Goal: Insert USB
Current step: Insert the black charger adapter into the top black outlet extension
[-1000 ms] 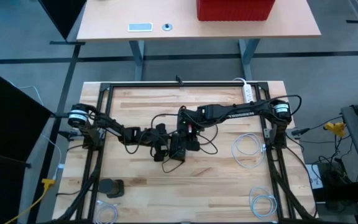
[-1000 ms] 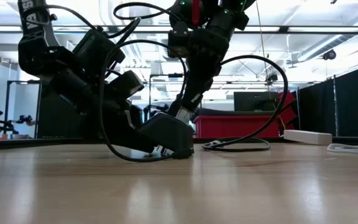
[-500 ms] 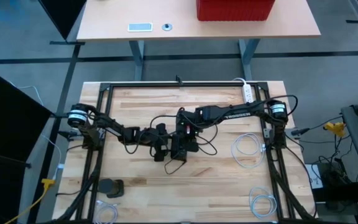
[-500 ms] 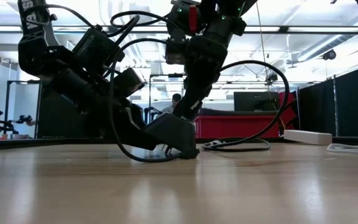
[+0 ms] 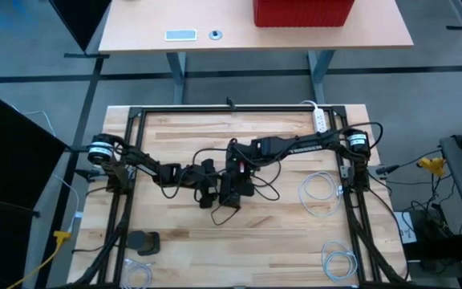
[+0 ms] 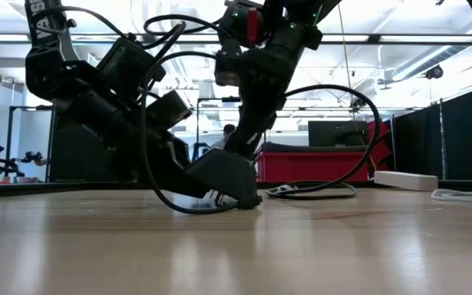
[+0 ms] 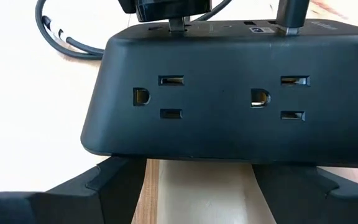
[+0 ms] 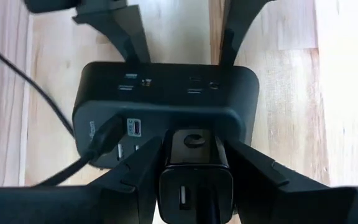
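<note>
A black power hub [image 5: 231, 193] sits mid-table, its outlet face [image 7: 229, 106] toward my left gripper [image 7: 197, 165]. That gripper comes from the table's left with its fingers spread, their tips hidden under the outlet face's lower edge. My right gripper [image 8: 194, 168] slants down over the hub's other side, shut on a black USB plug [image 8: 194, 155]. The plug's metal tip [image 7: 176, 23] stands at the hub's top face. A second black cable plug [image 8: 104, 142] is seated in the hub beside a free port [image 8: 135, 127]. My left gripper's fingers [image 7: 114, 180] meet the lower edge of the hub's outlet face, slanting down from the table's left. The hub hides their tips, so I cannot tell whether they pinch or only lean on it. My right gripper pinches the USB plug's black body [image 8: 166, 163] between its two fingers, slanting down from above. The plug points down, its metal tip [image 7: 176, 23] at the hub's top face; how far in it sits is hidden.
Coiled white cables lie at the table's right [image 5: 319, 195], near right [image 5: 339, 263] and near left [image 5: 137, 273]. A white power strip [image 5: 320, 120] lies at the far right, a small black block [image 5: 143, 241] at the near left. Loose black cable [image 5: 267, 191] loops right of the hub.
My right gripper has sunk a little toward the hub with the USB plug, staying shut on it. My left gripper has kept still.
</note>
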You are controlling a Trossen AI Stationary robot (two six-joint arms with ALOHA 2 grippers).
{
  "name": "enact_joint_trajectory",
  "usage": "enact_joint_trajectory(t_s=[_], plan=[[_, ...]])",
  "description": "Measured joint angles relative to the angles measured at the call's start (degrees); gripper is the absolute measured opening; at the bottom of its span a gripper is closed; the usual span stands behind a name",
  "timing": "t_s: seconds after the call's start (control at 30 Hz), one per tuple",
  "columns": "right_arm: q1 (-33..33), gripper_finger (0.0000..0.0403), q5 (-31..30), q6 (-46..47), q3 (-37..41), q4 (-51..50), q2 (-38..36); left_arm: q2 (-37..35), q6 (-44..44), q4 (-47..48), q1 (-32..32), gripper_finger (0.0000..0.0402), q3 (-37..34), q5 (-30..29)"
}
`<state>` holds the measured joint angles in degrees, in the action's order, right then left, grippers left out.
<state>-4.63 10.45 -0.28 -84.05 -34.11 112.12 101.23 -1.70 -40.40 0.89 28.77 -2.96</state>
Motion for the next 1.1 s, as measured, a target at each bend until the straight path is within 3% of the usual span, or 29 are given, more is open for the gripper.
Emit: enact_joint_trajectory(t_s=[0.27,0.57,0.93,1.1], plan=[[1.29,0.0145,-4.16,1.52,0.00,0.59,0.45,0.00,2.23,-0.13,0.08,0.0275,0.07,-2.92],[2.17,0.0145,-4.87,0.68,0.04,0.83,0.46,0.00,2.06,-0.07,0.08,0.0275,0.13,-3.50],[2.24,0.0147,-6.47,-9.11,0.05,-0.44,-2.59,-1.37,2.25,-0.33,0.04,0.0275,-0.11,-3.98],[2.36,0.0237,-5.78,-11.07,-0.23,-0.10,-6.65,-1.60,2.38,-0.98,-0.05,0.0275,-0.07,-4.50]])
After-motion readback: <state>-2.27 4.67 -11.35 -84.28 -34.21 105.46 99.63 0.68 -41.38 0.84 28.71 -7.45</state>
